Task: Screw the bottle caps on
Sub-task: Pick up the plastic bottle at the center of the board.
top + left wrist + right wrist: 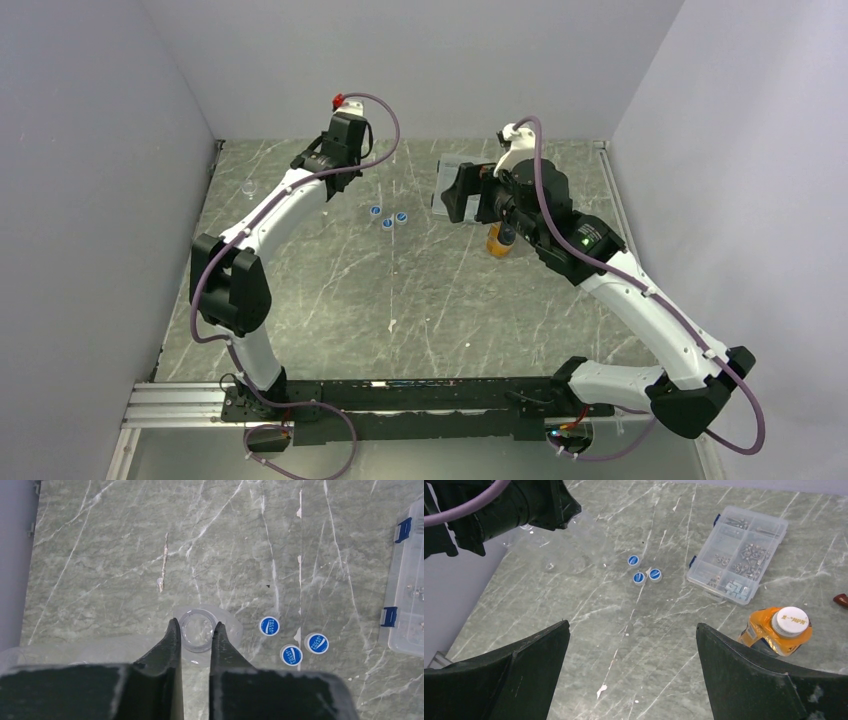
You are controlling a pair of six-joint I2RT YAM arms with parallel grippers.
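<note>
- The left claw [196, 625] is narrow; its two fingers press on the open mouth of a clear bottle [232, 630] at the far left-middle of the desk [125, 555].
- Three blue caps [291, 655] lie close together on the desk, just to the right of this bottle, none on a bottle.
- The right claw [632, 625] is wide and holds nothing.
- An orange bottle [779, 630] with a white cap stands at the right, near a clear plastic box [739, 555].

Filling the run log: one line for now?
left gripper: shut on clear plastic bottle neck; right gripper: open, empty; three round blue plastic caps: loose
</note>
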